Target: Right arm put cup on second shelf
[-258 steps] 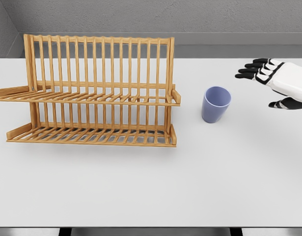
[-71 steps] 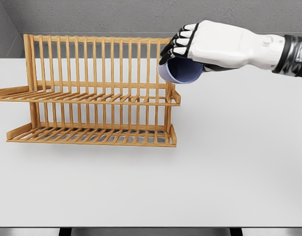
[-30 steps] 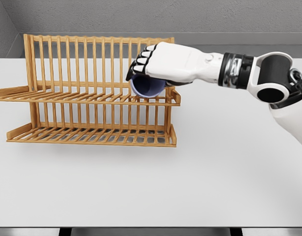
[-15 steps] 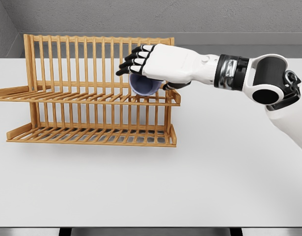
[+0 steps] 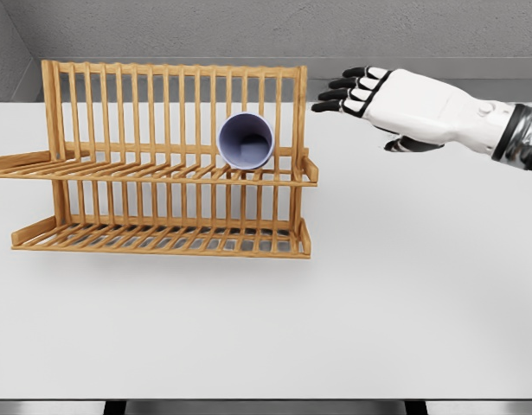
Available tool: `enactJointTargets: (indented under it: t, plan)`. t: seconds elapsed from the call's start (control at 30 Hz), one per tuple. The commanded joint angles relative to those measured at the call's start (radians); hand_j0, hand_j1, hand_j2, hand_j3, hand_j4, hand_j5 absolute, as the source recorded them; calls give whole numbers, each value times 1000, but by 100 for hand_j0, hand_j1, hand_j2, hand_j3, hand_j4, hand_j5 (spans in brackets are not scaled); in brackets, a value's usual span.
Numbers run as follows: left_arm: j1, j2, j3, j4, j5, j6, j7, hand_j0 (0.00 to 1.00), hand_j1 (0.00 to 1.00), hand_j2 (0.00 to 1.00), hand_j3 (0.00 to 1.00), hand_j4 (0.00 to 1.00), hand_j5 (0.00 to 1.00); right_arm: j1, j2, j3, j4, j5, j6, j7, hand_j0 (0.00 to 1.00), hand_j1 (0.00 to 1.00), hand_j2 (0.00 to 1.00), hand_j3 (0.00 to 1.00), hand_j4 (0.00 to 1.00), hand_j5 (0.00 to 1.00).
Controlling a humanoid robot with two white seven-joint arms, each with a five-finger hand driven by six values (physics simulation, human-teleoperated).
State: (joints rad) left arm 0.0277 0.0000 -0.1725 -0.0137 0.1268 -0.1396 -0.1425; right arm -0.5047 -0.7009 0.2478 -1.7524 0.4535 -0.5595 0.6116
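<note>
The right robot hand (image 5: 395,108) has a white shell, black fingers and a metallic wrist band.

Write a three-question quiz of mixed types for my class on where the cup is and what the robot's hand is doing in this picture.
1. True or false: the pale blue plastic cup stands upright on the white table.
2. Multiple choice: the cup rests on which part of the slatted wooden dish rack? A) lower shelf B) upper shelf C) top rail
3. Fill in: the white right hand, to the right of the rack, has its fingers ____ and holds nothing.

Key: 1. False, it lies on its side, mouth toward the camera. 2. B. 3. open.
</note>
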Motion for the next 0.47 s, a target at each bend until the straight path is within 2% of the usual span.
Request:
enactJointTargets:
  t: [0.0, 0.03, 0.2, 0.3, 0.43]
  plan:
    - [0, 0, -1, 0, 1, 0, 0, 100, 100, 100, 100, 100, 100, 17, -45, -220, 1, -10, -51, -1, 100, 100, 100, 100, 100, 100]
    - [0, 0, -1, 0, 1, 0, 0, 100, 100, 100, 100, 100, 100, 86, -45, -269, 2, -9, -51, -1, 100, 100, 100, 100, 100, 100]
    - [0, 0, -1, 0, 1, 0, 0, 100, 100, 100, 100, 100, 100, 195, -40, -271, 8, -9, -51, -1, 100, 100, 100, 100, 100, 100]
    - [0, 0, -1, 0, 1, 0, 0, 100, 100, 100, 100, 100, 100, 227, -40, -271, 7, -7, -51, -1, 100, 100, 100, 100, 100, 100]
    - [0, 0, -1, 0, 1, 0, 0, 100, 100, 100, 100, 100, 100, 233, -37, -266, 5, -7, -51, -1, 100, 100, 100, 100, 100, 100]
